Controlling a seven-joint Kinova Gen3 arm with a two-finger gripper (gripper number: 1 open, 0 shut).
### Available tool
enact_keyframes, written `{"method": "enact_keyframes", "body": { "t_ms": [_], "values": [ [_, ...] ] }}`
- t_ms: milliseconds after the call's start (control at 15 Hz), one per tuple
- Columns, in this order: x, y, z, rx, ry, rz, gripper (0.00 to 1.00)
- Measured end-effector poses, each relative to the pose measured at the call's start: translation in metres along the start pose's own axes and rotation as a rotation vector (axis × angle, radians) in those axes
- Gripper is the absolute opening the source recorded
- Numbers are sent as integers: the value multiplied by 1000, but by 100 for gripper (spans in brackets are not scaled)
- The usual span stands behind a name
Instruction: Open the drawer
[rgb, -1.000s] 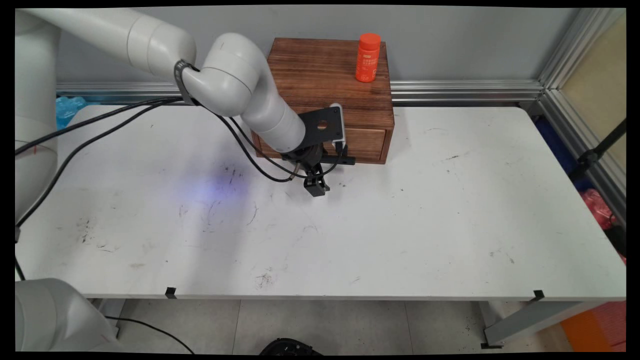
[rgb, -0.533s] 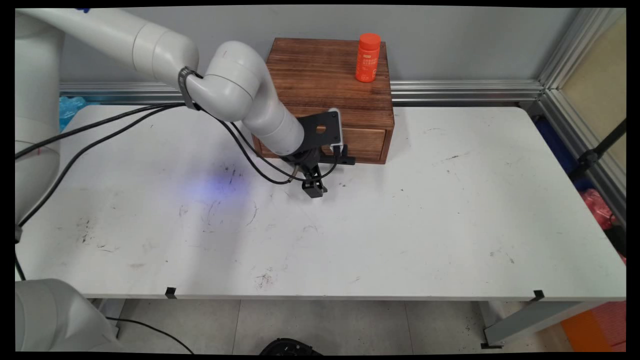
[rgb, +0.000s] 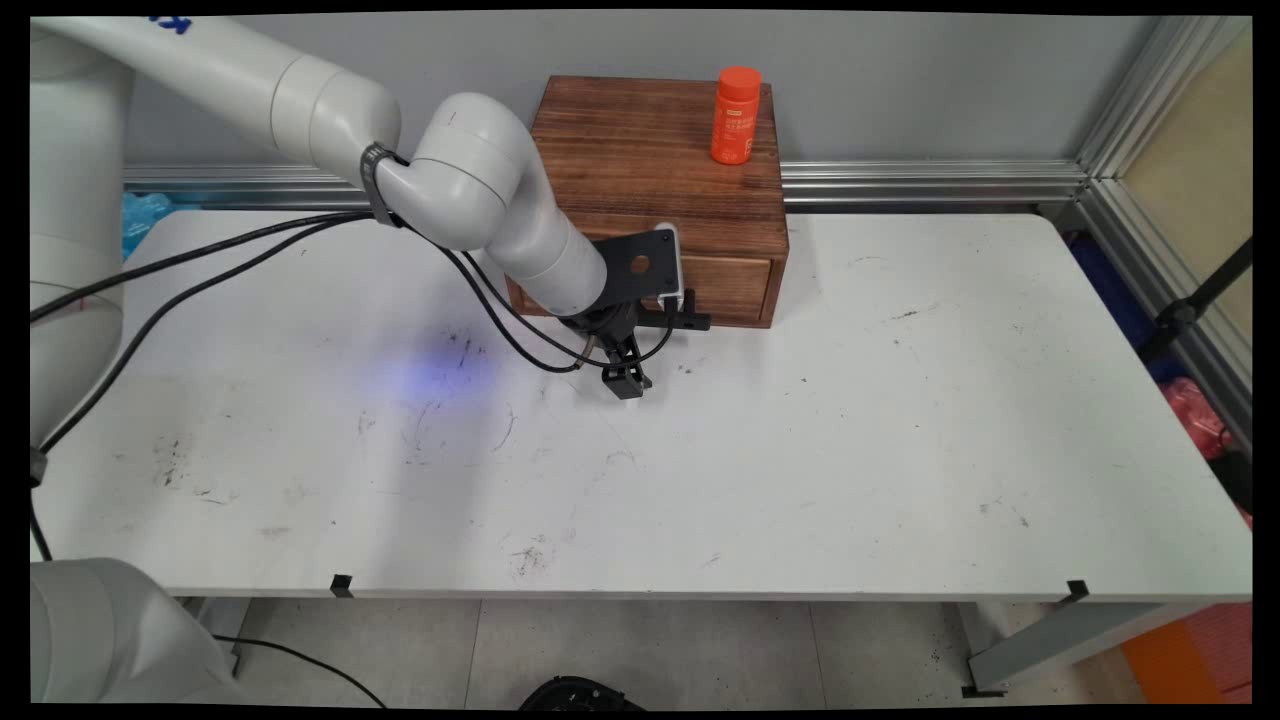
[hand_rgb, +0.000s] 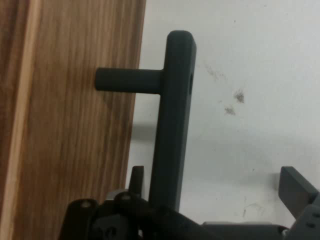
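Straddling the matte cylindrical drawer handle (hand_rgb: 172, 115), the end effector (hand_rgb: 215, 200) gapes open.

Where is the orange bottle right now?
In the main view the orange bottle stands upright on top of the wooden box, near its back right corner, by the wall. The claw is lower down, in front of the box.
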Motion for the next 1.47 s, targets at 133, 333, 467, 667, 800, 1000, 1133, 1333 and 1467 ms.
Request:
{"method": "enact_keyframes", "body": {
  "t_ms": [133, 333, 467, 667, 800, 1000, 1133, 1333, 1467],
  "values": [
    [0, 2, 1, -3, 0, -1, 100],
    [0, 4, 0, -7, 0, -2, 100],
    [1, 6, 0, -11, 1, -3, 100],
    [2, 9, -2, -15, 1, -5, 100],
    [3, 11, -3, -18, 2, -7, 100],
    [5, 16, -7, -24, 3, -11, 100],
    [7, 20, -10, -29, 4, -14, 100],
    [11, 27, -16, -36, 6, -18, 100],
    [13, 31, -19, -41, 6, -21, 100]
  ]
}}
